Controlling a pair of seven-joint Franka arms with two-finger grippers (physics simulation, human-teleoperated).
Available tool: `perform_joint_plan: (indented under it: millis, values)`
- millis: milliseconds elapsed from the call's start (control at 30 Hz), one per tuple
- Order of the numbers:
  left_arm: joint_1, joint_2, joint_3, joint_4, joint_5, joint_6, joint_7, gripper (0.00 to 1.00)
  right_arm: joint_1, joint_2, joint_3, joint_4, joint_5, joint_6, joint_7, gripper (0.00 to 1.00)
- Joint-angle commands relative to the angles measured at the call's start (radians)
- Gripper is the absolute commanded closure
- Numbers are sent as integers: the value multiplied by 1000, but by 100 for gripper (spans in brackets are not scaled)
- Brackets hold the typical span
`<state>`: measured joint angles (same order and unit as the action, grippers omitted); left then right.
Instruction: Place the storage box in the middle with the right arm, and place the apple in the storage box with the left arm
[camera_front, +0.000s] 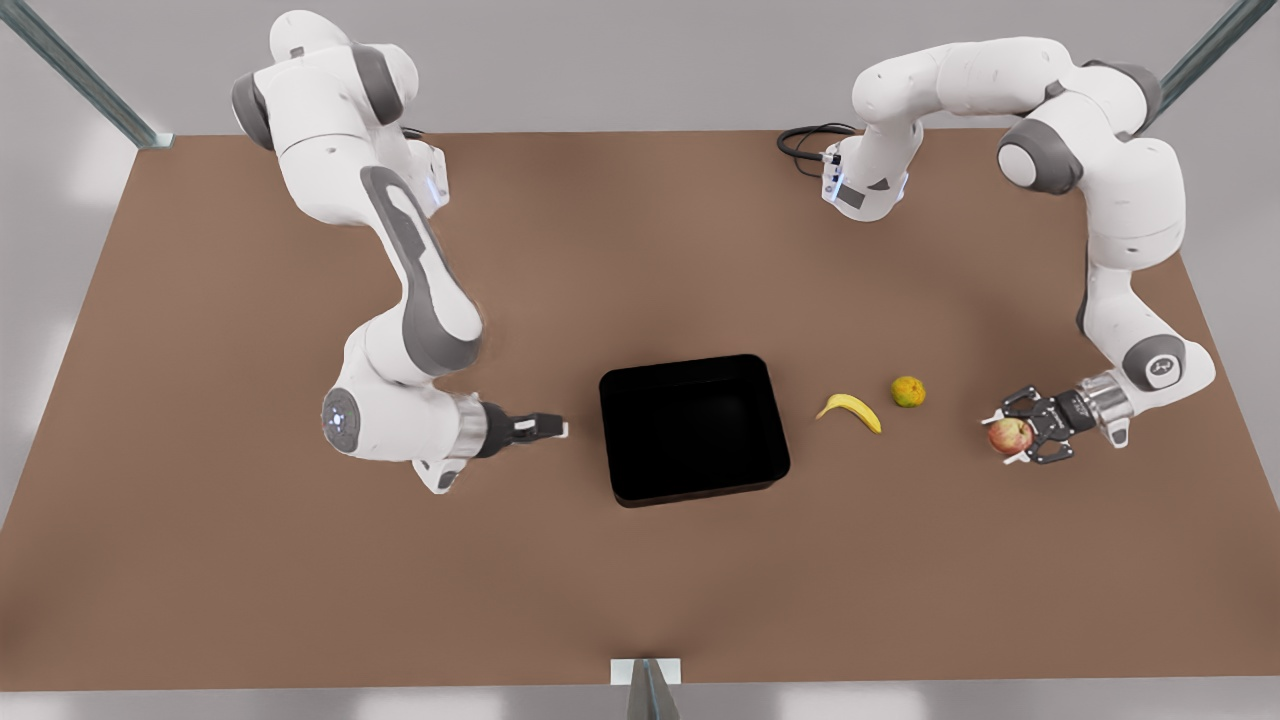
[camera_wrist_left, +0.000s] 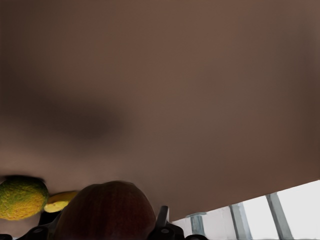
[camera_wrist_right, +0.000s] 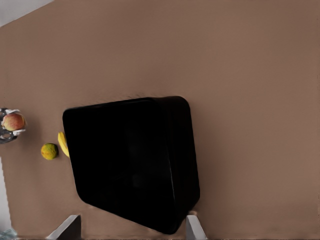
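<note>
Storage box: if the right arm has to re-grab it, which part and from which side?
Judging by shape, the storage box is far too wide to span, so pinch one low wall over its rim, one finger inside and one outside. The wall facing the right pincer, on the front view's left, is nearest; come from that side, mid-wall, away from the rounded corners.

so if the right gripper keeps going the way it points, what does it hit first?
Most likely the storage box: the right gripper points at its near wall across bare table. Its height against the rim is unclear.

Left gripper jaws clamped; right gripper low, jaws together.
</note>
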<state>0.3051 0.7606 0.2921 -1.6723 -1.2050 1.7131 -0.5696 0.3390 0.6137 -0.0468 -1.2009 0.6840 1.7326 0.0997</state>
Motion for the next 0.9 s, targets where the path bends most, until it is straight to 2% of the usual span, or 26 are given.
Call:
perform_joint_plan:
  millis: [0, 33, 100, 133, 200, 233, 267, 300, 367, 400, 500, 633, 767, 800, 867]
  values:
    - [-1, -4, -4, 9, 13, -1, -6, 40, -9, 0, -1, 10, -1, -22, -4, 0]
    - [0, -41, -71, 71, 131, -1, -52, 40, -26, -35, -11, 20, -119, -119, -92, 0]
    - [-1, -112, -214, 158, 359, 16, -58, 40, -38, -198, -11, 21, -596, -363, -104, 0]
    - [-1, -145, -310, 190, 521, 37, -58, 40, -28, -273, -11, 20, -705, -448, -95, 0]
    - [-1, -190, -493, 193, 761, 85, -59, 40, -48, -439, -42, -12, -725, -487, -104, 0]
    - [-3, -202, -585, 192, 886, 100, -61, 40, -57, -598, -48, -196, -759, -403, -104, 0]
    - [-3, -204, -655, 193, 979, 100, -64, 40, -75, -857, -44, -591, -755, -103, -95, 0]
    - [-4, -205, -734, 195, 1071, 106, -87, 40, -155, -847, 11, -589, -735, -136, -103, 0]
    - [-9, -193, -873, 195, 1260, 106, -147, 40, -149, -848, 12, -600, -732, -159, -103, 0]
    - [-34, -187, -910, 195, 1328, 106, -182, 40, -149, -848, 12, -603, -732, -159, -103, 0]
    - [-193, -168, -932, 235, 1481, 143, -364, 40, -164, -847, -1, -602, -709, -153, -107, 0]
    - [-374, -70, -932, 281, 1674, 224, -621, 38, -163, -850, -10, -595, -673, -102, -107, 0]
    - [-466, 31, -929, 390, 1708, 253, -717, 36, -161, -859, -10, -595, -673, -100, -107, 0]
    - [-480, 46, -926, 394, 1731, 269, -737, 0, -163, -867, -10, -600, -673, -105, -107, 0]
    - [-488, 46, -927, 387, 1720, 249, -742, 0, -163, -868, -10, -602, -673, -105, -107, 0]
